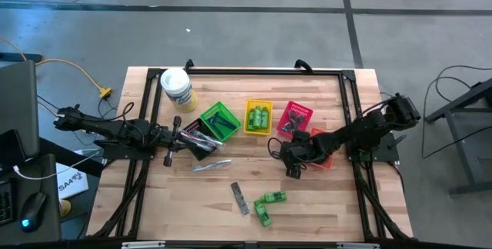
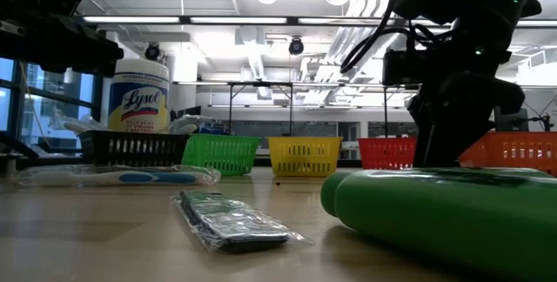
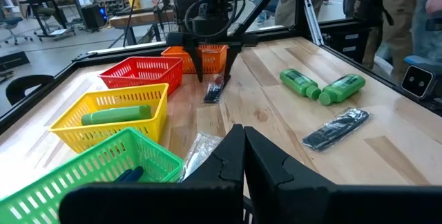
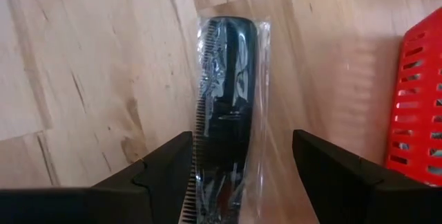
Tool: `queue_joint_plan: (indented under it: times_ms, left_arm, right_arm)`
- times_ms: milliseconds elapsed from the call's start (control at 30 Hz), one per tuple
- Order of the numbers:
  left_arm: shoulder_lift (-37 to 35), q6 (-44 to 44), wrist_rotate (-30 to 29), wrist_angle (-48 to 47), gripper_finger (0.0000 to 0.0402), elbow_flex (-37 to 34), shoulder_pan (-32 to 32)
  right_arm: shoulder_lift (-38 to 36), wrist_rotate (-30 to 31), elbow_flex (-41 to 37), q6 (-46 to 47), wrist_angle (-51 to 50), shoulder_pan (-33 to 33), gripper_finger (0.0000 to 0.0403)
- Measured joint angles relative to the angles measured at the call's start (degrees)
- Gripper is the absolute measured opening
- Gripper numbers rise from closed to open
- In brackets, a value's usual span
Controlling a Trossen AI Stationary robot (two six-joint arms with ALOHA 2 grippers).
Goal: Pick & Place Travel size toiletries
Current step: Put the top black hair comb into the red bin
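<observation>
Right wrist view: your right gripper (image 4: pixel 238 175), jaws wide, hangs directly over wrapped comb (image 4: pixel 228 106) beside red basket (image 4: pixel 418 106); comb's long axis runs crosswise to jaw gap. L gripper (image 3: pixel 242 162) shut, farther off.

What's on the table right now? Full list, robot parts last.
Baskets: five; black, green, yellow, red, orange; row across the middle.
Green mini bottles: two loose at the front; more in the yellow basket.
Wrapped black combs: two; one under the right hand, one at the front.
Wrapped blue-and-white stick: one, in front of the green basket.
White tub: one, yellow label, back left.
Left hand: shut, by the black basket.
Right hand: open, above a comb.
</observation>
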Motion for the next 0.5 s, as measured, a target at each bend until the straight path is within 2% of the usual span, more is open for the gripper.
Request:
queue_joint_plan:
  times_ms: [267, 500]
  left_arm:
    - [0.0, 0.0, 0.0, 0.0, 0.0000, 0.0, 0.0]
    - [0.0, 0.0, 0.0, 0.0, 0.0000, 0.0, 0.0]
  right_arm:
    - [0.1, -2.5, 0.0, 0.1, 0.2, -0.5, 0.0240]
    - [4.0, -2.9, 0.3, 0.5, 0.3, -0.8, 0.0240]
